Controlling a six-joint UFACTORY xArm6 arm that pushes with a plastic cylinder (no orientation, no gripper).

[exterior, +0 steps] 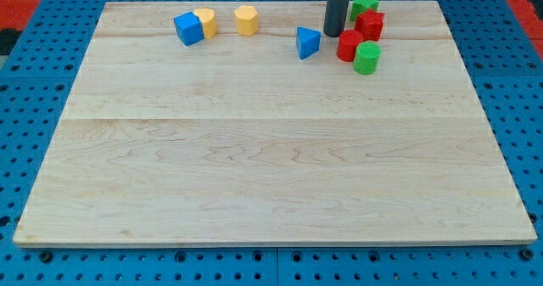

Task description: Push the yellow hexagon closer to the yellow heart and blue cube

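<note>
The yellow hexagon sits near the view's top, left of centre. The yellow heart lies a short gap to its left, touching the blue cube. My tip is at the view's top, well to the right of the yellow hexagon. It stands between the blue triangular block on its left and the red blocks on its right.
Right of my tip are a green star, a red block, a red cylinder and a green cylinder, clustered together. The wooden board lies on a blue perforated table.
</note>
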